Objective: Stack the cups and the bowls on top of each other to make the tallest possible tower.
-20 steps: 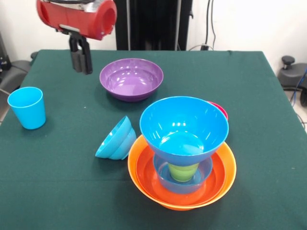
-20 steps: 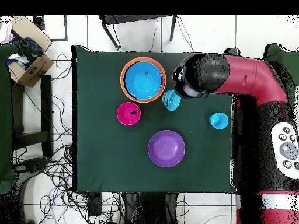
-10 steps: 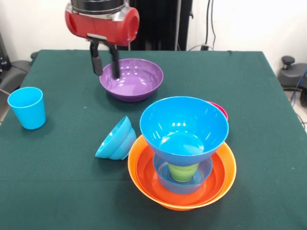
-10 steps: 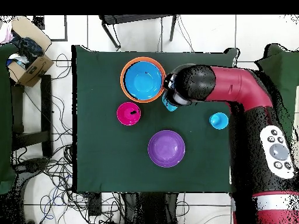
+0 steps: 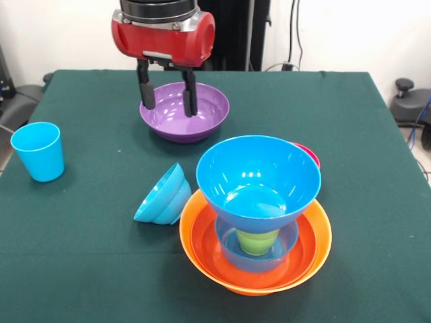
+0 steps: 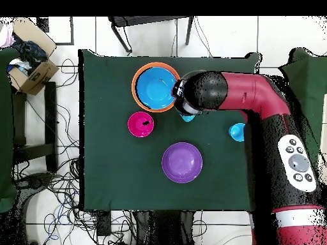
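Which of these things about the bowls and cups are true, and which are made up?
1. The light blue cup stands alone on the green table. True.
2. The claw is shut on the purple bowl. False: its two fingers are apart and hold nothing.
3. A lime green cup sits inside the tower, under the big blue bowl. True.
4. The small blue bowls beside the tower stand upright. False: they lie tipped on their side.
5. The bottom of the tower is an orange bowl. True.
6. The purple bowl is full of cups. False: it is empty.
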